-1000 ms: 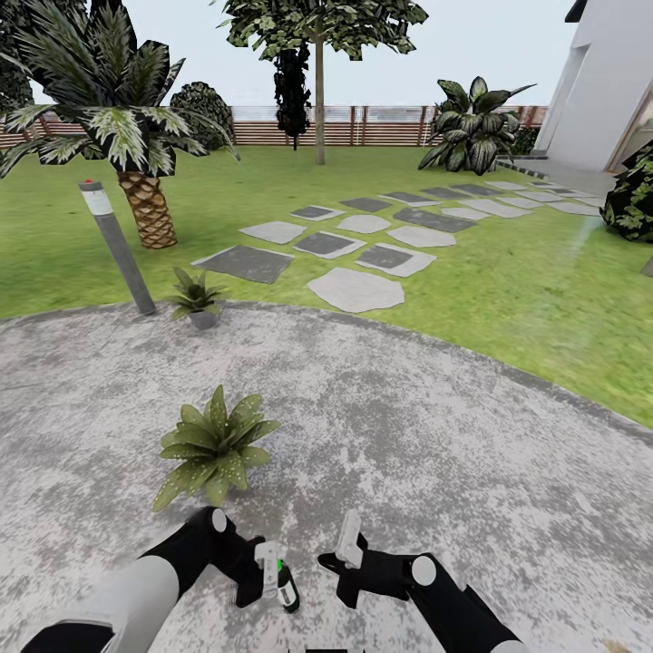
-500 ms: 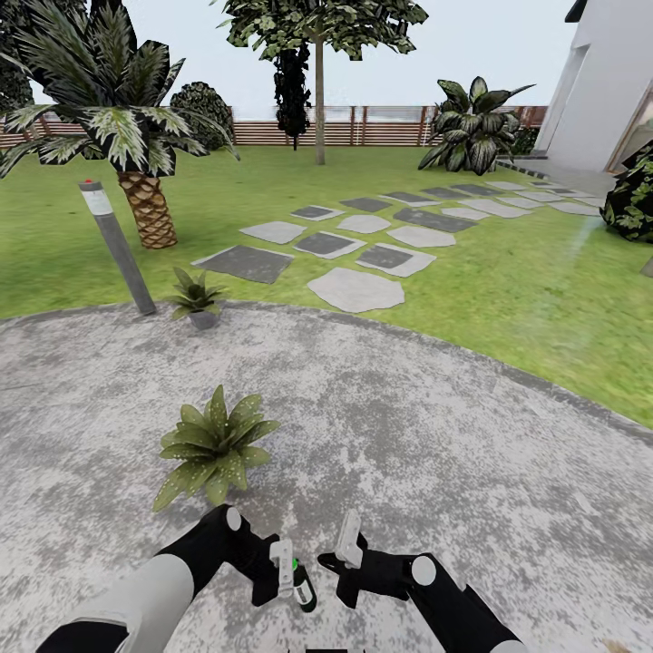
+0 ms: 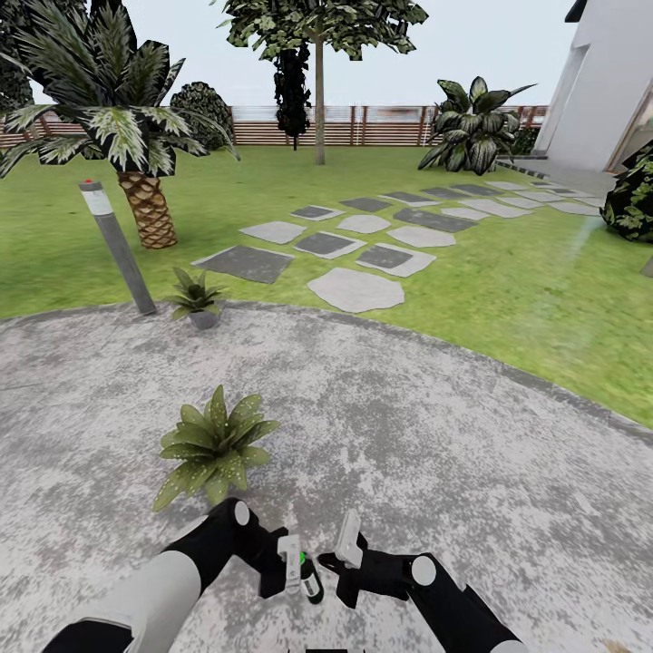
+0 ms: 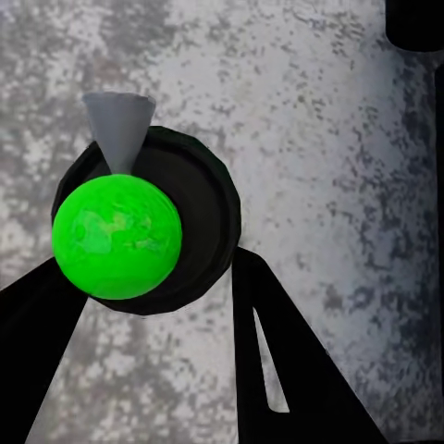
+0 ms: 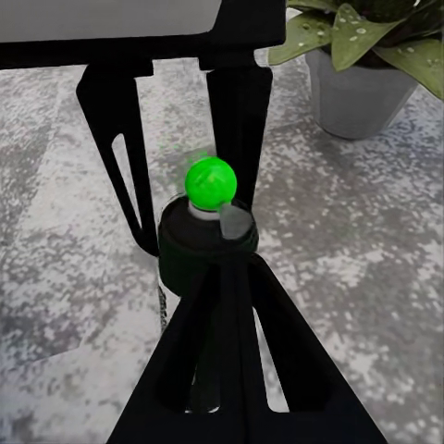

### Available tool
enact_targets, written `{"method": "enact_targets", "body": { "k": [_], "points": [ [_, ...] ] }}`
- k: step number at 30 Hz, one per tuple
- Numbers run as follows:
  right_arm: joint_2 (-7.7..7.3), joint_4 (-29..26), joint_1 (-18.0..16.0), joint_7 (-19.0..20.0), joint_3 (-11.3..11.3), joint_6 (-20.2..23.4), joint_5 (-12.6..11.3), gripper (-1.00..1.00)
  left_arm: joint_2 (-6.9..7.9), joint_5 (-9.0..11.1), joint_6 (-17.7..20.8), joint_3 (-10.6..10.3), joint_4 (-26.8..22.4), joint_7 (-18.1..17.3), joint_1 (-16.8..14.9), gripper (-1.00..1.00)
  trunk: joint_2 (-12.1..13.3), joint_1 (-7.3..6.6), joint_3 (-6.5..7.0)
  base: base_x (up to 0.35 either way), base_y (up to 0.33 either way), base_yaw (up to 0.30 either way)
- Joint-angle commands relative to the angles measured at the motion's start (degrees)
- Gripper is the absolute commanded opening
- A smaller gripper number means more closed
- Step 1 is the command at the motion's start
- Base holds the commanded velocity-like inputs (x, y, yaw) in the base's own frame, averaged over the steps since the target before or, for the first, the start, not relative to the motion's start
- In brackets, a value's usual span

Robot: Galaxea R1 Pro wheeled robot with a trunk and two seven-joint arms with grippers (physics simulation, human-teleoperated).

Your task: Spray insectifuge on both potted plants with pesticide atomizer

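My left gripper (image 3: 292,564) is shut on the pesticide atomizer (image 3: 311,581), a small dark bottle held low over the paved patio. In the left wrist view its bright green cap (image 4: 116,238) and grey nozzle (image 4: 118,128) sit between my black fingers (image 4: 277,370). My right gripper (image 3: 348,544) is shut and empty, just right of the bottle; in its wrist view the atomizer (image 5: 208,252) is right beyond its tips (image 5: 231,270). One potted plant (image 3: 213,449) stands just ahead-left of my left arm, its grey pot (image 5: 356,92) close by. The other potted plant (image 3: 195,297) sits at the patio's far edge.
A grey bollard lamp (image 3: 116,247) leans beside the far plant, with a palm (image 3: 145,204) behind it on the lawn. Stepping stones (image 3: 355,288) lead away toward a white building (image 3: 603,86). A slat fence (image 3: 381,129) closes the back.
My left gripper has carried the atomizer to the right, closer to my right gripper. The right arm and both plants have stayed put.
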Motion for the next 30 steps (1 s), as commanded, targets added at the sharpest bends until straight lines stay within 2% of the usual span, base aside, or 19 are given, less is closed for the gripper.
{"method": "enact_targets", "body": {
  "k": [1,12,30],
  "points": [
    [0.01,-0.03,-0.02,-0.01,-0.07,-0.35,0.59,-1.00,-0.18,-0.52,-0.60,0.01,-0.07,-0.04,-0.01,-1.00,-0.02,-0.01,-0.04,0.000,0.000,0.000],
    [0.00,-0.07,-0.02,-0.01,-0.07,-0.35,0.59,-1.00,-1.37,-0.51,-0.61,0.00,0.01,-0.06,0.07,-1.00,-0.02,-0.01,-0.04,0.000,0.000,0.000],
    [-0.02,-0.07,-0.02,-0.01,-0.08,-0.39,0.59,-1.00,-2.06,-0.50,-0.65,0.00,0.01,-0.12,0.08,-1.00,-0.02,-0.01,-0.04,0.000,0.000,0.000]
  ]
}}
